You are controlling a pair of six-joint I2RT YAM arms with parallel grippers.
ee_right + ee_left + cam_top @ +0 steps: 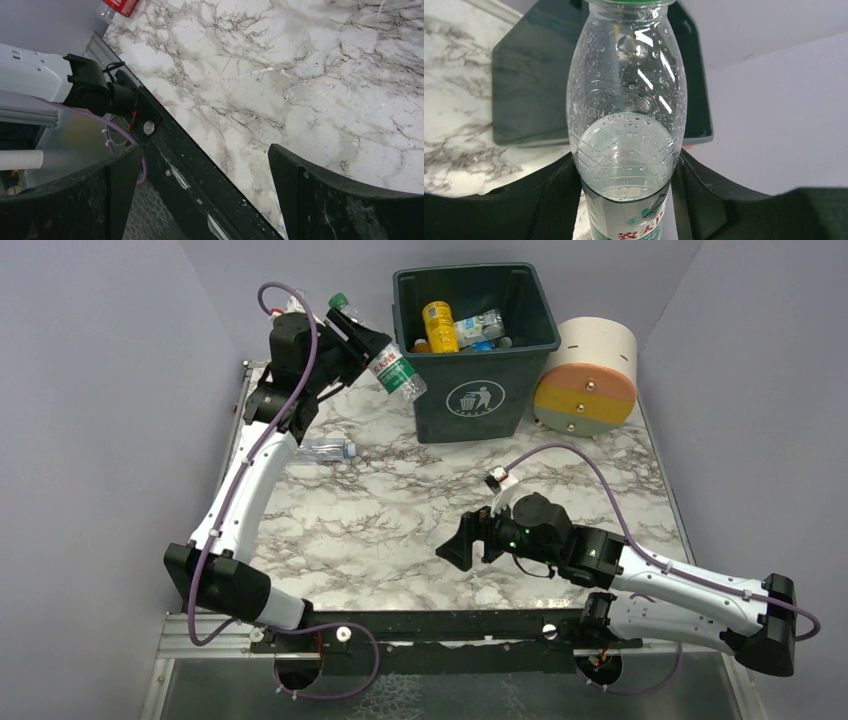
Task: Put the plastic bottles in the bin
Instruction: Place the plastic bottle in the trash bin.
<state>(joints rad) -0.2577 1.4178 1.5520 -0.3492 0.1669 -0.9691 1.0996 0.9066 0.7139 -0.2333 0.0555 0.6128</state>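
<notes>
My left gripper (pixel 366 346) is shut on a clear plastic bottle (pixel 398 372) with a green cap and a green label. It holds the bottle tilted in the air just left of the dark green bin (pixel 478 400), near its rim. In the left wrist view the bottle (pixel 626 115) stands between the pads, with the bin (pixel 524 95) behind it. Several bottles lie inside the bin, among them a yellow-orange one (pixel 438 325). Another clear bottle (pixel 326 448) lies on the table by the left arm. My right gripper (pixel 455 546) is open and empty, low over the table's front.
A cream-and-orange cylinder (pixel 590 380) stands right of the bin. The right wrist view shows the black front rail (pixel 200 165) under the open right gripper (pixel 205 162), and a red-labelled bottle (pixel 119 6) at the far table edge.
</notes>
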